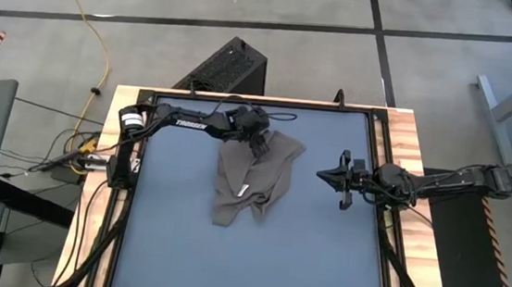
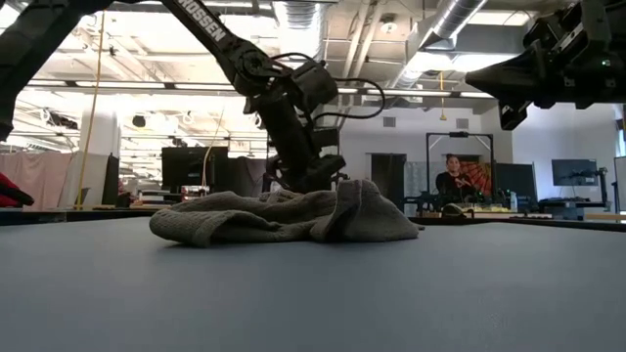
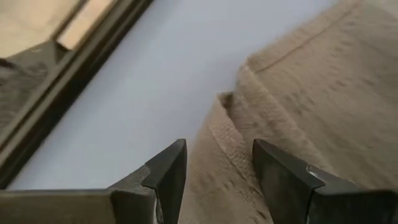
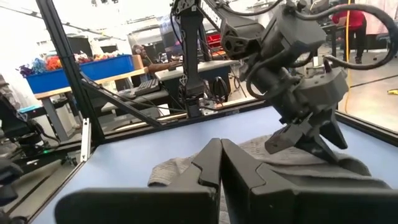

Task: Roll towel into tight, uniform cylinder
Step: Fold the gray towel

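Note:
The taupe towel point(image 1: 253, 176) lies crumpled in a heap at the middle of the blue-grey tabletop point(image 1: 173, 238), with its white tag point(image 1: 242, 192) facing up. It also shows in the low view point(image 2: 293, 217). My left gripper point(image 1: 258, 146) is open and points down at the towel's far edge, its fingers on either side of a raised fold point(image 3: 227, 118). My right gripper point(image 1: 321, 175) is shut and empty. It hovers well above the table point(image 2: 509, 98), to the right of the towel. My left gripper point(image 3: 219, 165) comes from above at the far edge of the towel. Its open fingers point(image 3: 171, 165) stand on either side of a ridge of cloth. I cannot tell whether they touch it. The towel rests on the table.
The table's black frame rail point(image 3: 68, 81) runs close to the left gripper on the far side. Bare tabletop lies in front of the towel point(image 2: 313, 293) and on both sides. A person point(image 2: 452, 181) sits in the room far behind the table.

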Controlling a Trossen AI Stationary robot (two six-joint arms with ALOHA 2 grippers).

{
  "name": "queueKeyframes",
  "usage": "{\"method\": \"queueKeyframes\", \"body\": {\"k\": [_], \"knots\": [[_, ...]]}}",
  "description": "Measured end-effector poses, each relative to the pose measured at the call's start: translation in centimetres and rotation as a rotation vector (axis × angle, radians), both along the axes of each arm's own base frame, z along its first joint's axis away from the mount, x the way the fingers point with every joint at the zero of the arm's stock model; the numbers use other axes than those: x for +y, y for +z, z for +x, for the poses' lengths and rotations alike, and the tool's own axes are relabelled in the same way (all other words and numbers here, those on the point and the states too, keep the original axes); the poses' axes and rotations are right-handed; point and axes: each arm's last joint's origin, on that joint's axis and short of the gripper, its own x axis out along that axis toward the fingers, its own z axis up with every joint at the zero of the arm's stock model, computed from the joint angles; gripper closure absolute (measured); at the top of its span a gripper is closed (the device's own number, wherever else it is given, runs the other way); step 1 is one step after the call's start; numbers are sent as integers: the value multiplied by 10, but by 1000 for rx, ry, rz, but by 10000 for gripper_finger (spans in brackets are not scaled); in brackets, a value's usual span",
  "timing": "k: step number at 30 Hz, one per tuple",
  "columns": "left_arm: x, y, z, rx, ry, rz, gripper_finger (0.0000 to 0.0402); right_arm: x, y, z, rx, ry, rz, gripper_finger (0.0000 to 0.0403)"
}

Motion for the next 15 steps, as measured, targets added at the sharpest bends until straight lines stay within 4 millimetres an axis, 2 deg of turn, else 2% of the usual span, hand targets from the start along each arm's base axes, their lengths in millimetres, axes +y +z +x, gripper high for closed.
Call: {"method": "queueKeyframes", "body": {"k": [9, 15], "knots": [[5, -2, -4, 26, 17, -8, 227, -1, -1, 0, 6, -5, 0, 367], [13, -5, -11, 47, 10, -61, 252, -1, -1, 0, 5, -5, 0, 367]]}}
